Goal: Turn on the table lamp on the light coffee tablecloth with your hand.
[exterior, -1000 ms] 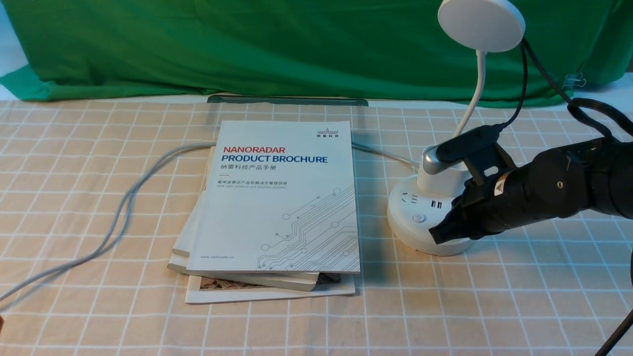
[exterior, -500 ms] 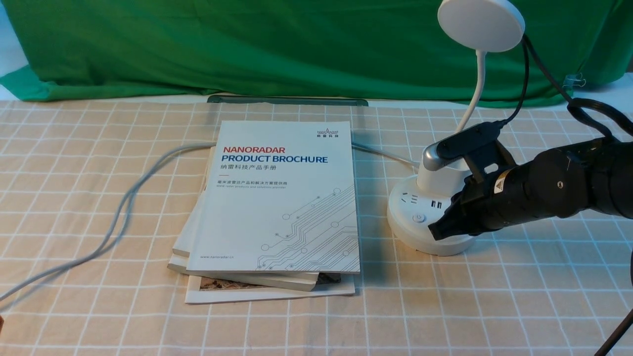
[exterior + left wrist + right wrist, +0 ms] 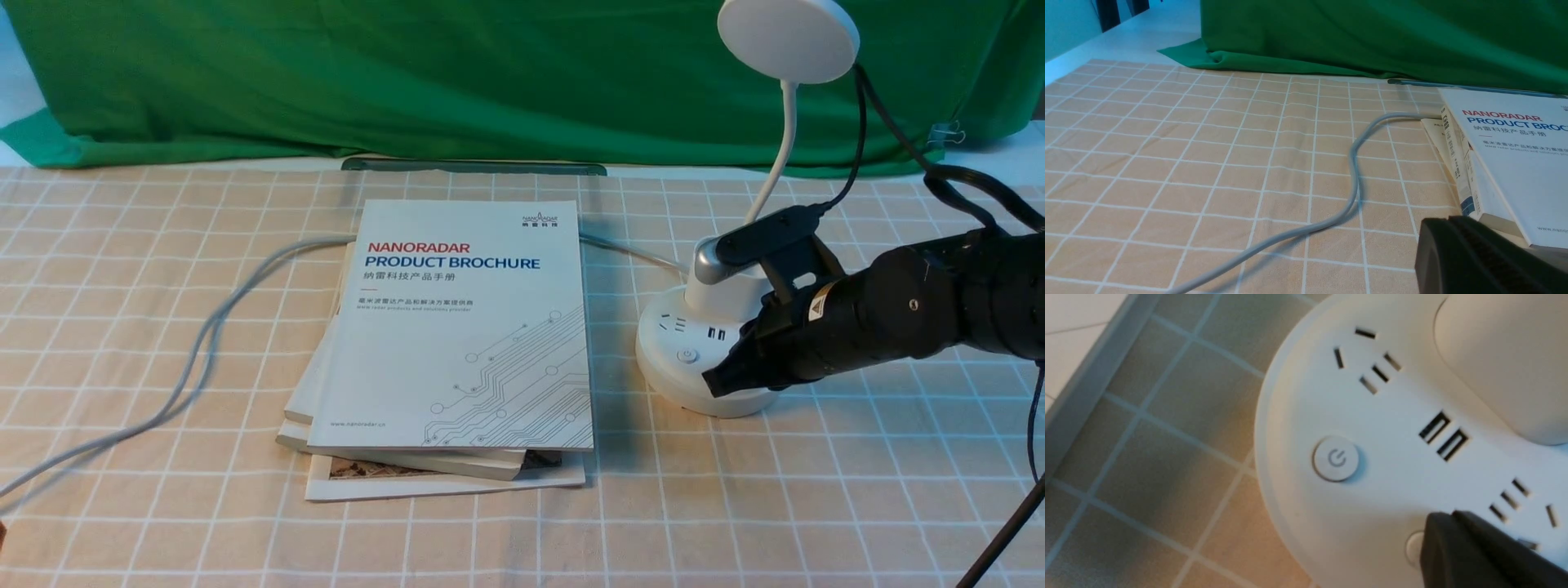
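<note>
The white table lamp stands at the right on the light coffee tablecloth. Its disc head sits high on a thin neck above the round base. My right hand is shut, and its blunt black tip rests on the near side of the base. In the right wrist view the tip covers most of a small round button. The power button lies uncovered beside it. My left gripper is shut on nothing, well above the cloth beside the books.
A stack of brochures lies mid-table, left of the lamp. A grey cable curves from under it toward the front left. Green cloth hangs along the back with a dark strip at its foot. Black cables trail off my right arm.
My right hand has crept slightly left on the base. The lamp, head and base together, has shifted a little to the left.
</note>
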`<act>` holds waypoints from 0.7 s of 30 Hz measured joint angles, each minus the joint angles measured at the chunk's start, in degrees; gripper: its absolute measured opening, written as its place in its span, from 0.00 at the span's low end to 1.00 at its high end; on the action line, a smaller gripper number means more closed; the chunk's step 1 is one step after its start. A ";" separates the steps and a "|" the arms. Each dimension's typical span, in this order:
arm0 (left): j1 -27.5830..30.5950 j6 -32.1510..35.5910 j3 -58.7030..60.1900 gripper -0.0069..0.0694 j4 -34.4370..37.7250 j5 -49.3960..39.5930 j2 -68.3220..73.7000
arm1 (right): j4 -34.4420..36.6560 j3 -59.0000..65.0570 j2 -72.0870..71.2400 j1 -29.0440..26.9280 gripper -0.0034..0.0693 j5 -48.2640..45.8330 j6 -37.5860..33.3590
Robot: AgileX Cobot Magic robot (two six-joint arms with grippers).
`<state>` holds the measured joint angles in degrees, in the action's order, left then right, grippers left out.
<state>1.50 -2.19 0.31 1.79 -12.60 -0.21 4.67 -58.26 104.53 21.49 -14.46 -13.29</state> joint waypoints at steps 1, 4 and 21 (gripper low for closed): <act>0.00 0.00 0.00 0.12 0.00 0.00 0.00 | -0.05 0.00 -0.05 0.06 0.09 0.01 0.00; 0.00 0.21 0.00 0.12 0.00 0.00 0.00 | -0.16 0.24 -1.83 0.18 0.09 -0.72 0.06; 0.00 0.33 0.00 0.12 0.00 0.00 0.00 | -0.11 15.35 -46.63 0.20 0.10 4.50 7.13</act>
<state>1.50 -1.87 0.31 1.79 -12.60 -0.21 4.56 -42.91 57.90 21.69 -9.95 -6.16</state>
